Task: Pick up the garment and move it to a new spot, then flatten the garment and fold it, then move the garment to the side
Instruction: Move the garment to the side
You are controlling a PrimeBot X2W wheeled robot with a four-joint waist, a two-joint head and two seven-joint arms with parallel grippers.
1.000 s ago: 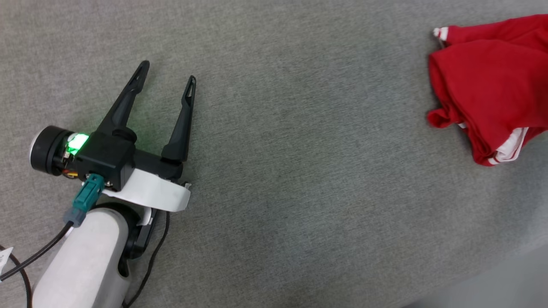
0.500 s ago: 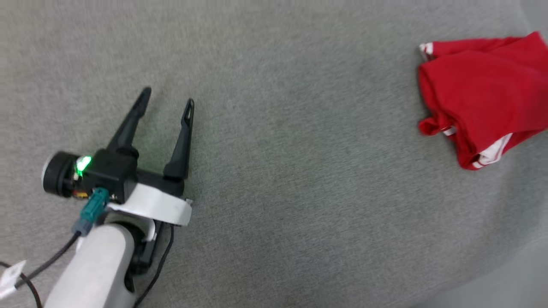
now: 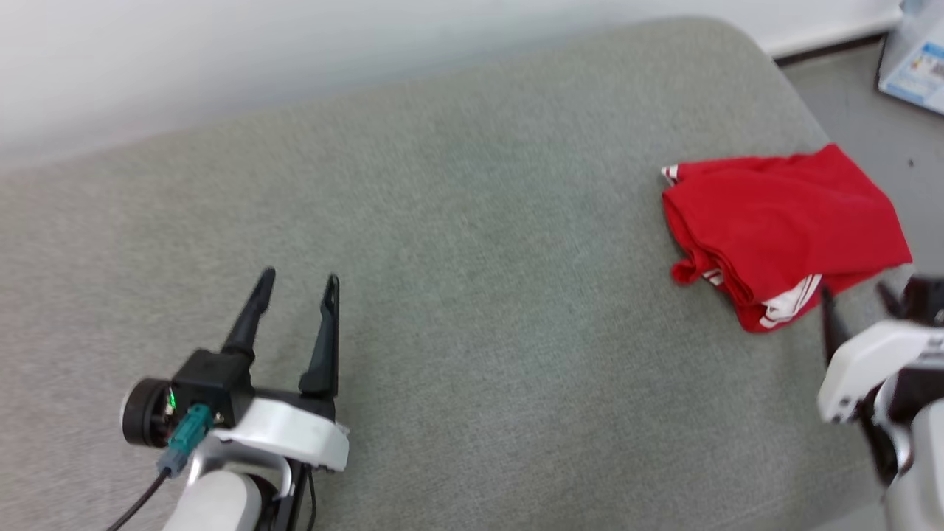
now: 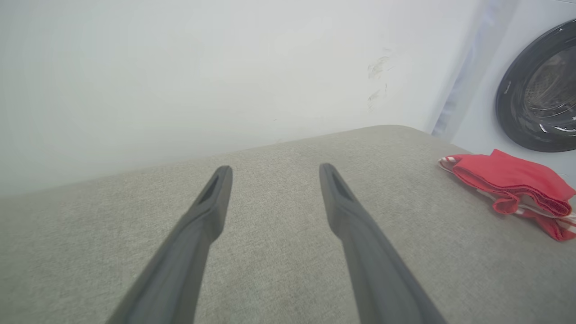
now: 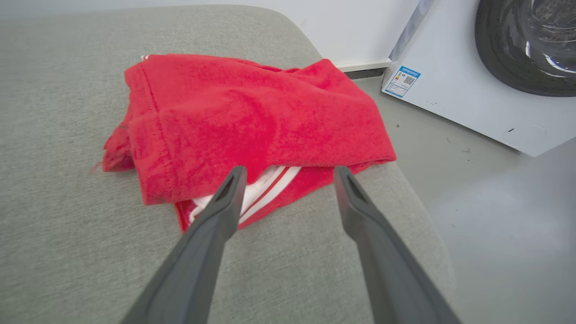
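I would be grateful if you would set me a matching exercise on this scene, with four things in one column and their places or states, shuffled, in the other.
Things:
1. red folded garment with white striped trim
2. left gripper
3. right gripper
4. white washing machine with dark round door

Places or states:
A. open above the bare grey padded surface, apart from the garment
B. standing on the floor beyond the surface's end
C. lying near the surface's rounded right end
D. open, fingers pointing at the garment's near edge

Pairs: 1-C, 2-A, 3-D, 4-B.
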